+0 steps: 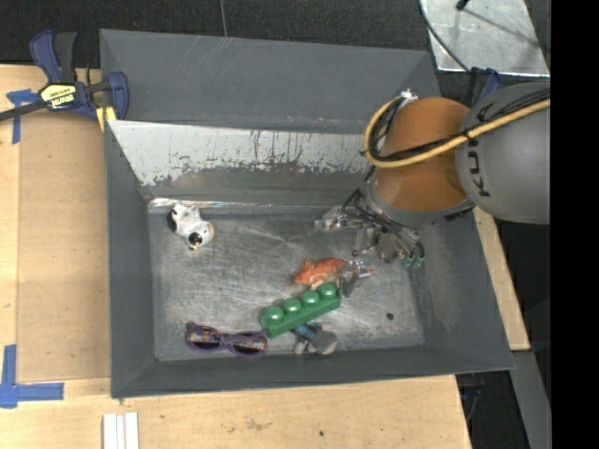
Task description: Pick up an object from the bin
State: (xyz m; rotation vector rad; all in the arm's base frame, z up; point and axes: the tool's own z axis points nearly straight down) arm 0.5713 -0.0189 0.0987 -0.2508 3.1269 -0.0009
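Green studded plastic block [301, 311], purple sunglasses [225, 340] & small white toy [190, 225] lie nearby; gripper [359, 266] is just right of orange crumpled thing [321, 271], grip state can't tell.

I see the bin's [234, 251] scuffed, dull grey metal floor; the green brick [299, 311] looks like glossy plastic.

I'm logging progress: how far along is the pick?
Done: the gripper is down in the bin, right beside the orange toy. In hand: nothing seen held; the toy lies on the floor. Left: grasp and lift. Green block, sunglasses and white toy lie apart.
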